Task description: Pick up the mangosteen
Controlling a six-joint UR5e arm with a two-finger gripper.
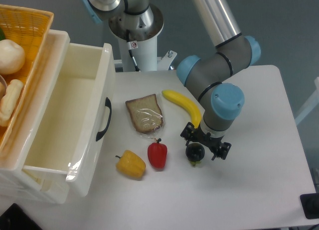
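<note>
- Mangosteen (195,152), small, round, glossy dark purple fruit, sits on the white bench (259,185) beside the red pepper (157,155).
- Black two-finger gripper (205,144) hovers above, jaws spread; centre them, then descend straight.
</note>
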